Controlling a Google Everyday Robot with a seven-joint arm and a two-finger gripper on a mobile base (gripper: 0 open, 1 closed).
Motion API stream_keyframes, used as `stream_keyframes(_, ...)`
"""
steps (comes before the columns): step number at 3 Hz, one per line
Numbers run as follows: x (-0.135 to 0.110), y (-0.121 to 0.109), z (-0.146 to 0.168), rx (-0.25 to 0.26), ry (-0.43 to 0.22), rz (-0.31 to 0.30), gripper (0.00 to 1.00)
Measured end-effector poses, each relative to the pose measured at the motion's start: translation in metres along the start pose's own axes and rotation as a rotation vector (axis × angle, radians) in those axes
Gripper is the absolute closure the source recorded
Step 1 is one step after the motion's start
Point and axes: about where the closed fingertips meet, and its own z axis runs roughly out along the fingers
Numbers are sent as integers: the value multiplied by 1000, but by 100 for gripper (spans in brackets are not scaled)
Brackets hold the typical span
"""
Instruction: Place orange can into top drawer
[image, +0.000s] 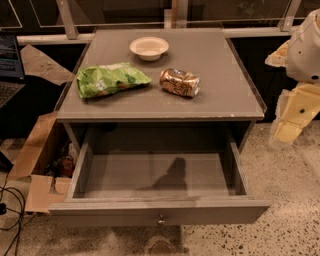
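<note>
The orange can (180, 82) is seen lying on its side on the desk (235, 100), right of centre, with one silver end turned towards the right front. It lies near the green snack bag (111, 79) but apart from it, and a pale bowl (149, 48) is set further back. The top drawer (160, 212) is pulled fully out below, its floor bare apart from a shadow, and its knob (161, 220) is picked out at the front.

The gripper (290, 122) is held off the desk's right side, well apart from the can; it is fully open.

Now the handling. The can is judged light, thin-walled and already dented, so it can be expected to give under a hard squeeze. The metal skin looks shiny and is likely slippery, and a can on its side may be set rolling by a nudge. A hold across the middle of the barrel, clear of the ends, is judged safest, with modest pressure.

On labels: pale markings are made out on the can, but no word or brand can be read. Nothing legible is found on the bag either.
</note>
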Motion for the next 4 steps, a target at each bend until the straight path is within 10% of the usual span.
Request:
stream_keyframes(2, -9, -11, 10, 47, -46, 41, 0)
stream_keyframes(4, -35, -76, 72, 77, -143, 212, 0)
